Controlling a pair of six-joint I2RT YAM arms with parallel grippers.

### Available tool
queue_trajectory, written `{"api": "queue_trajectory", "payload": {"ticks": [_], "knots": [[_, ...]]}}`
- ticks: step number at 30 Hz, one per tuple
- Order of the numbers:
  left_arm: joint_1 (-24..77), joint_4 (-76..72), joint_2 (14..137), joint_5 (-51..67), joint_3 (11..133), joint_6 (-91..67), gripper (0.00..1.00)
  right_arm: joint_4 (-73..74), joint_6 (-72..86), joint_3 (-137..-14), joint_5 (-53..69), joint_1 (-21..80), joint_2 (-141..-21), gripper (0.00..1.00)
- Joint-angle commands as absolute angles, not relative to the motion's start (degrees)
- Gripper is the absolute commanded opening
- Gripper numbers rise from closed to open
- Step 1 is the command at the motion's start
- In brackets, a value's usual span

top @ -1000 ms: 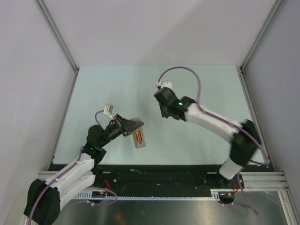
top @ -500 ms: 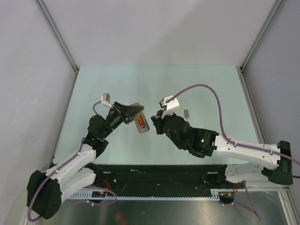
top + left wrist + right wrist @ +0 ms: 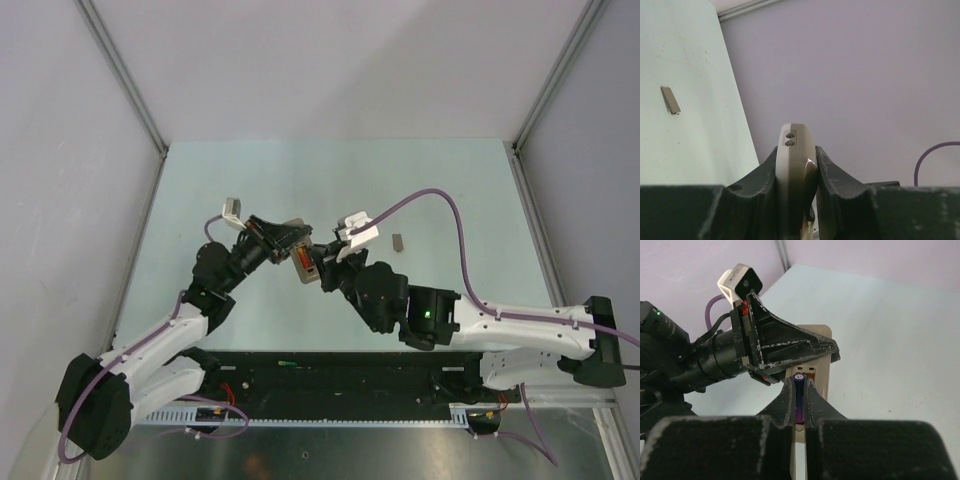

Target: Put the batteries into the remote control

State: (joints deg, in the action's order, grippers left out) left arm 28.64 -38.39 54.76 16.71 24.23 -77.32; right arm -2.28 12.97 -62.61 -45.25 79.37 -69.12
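Left pincer (image 3: 796,150) clamps the remote (image 3: 796,180) by its front and back faces, above the counter (image 3: 250,180). Right pincer (image 3: 799,390) pinches the blue battery (image 3: 799,402), tip at the remote's open bay. The cover (image 3: 399,241) lies beyond the right pincer, well apart. Counter spreads wide past both pincers to the far edge.

The remote control (image 3: 821,382) is slim and cream-white. It is held above the tabletop (image 3: 250,180), pinched by its front and back faces between the left fingers (image 3: 832,175), with its plain back up and its battery bay uncovered. A red battery (image 3: 299,263) lies lengthwise in that bay. The dark blue battery (image 3: 799,392) is clamped between the right fingers (image 3: 785,405), its tip just at the bay (contact unclear). A green battery (image 3: 287,363) lies on the black strip between the arm bases.
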Motion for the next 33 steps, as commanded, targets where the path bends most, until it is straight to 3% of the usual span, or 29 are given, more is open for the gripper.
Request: {"api": "queue_trajectory", "payload": {"ticks": [1,33], "knots": [[29.6,-40.6,54.2,16.4,25.8,-78.9,0.0,-6.8,10.8,-62.9,-48.2,79.5,-70.4,0.0],[30.0,-40.7,53.2,19.0,29.3,-79.8,0.0,-0.8,13.5,-62.3,-45.7,78.3,-74.2,0.0]]}}
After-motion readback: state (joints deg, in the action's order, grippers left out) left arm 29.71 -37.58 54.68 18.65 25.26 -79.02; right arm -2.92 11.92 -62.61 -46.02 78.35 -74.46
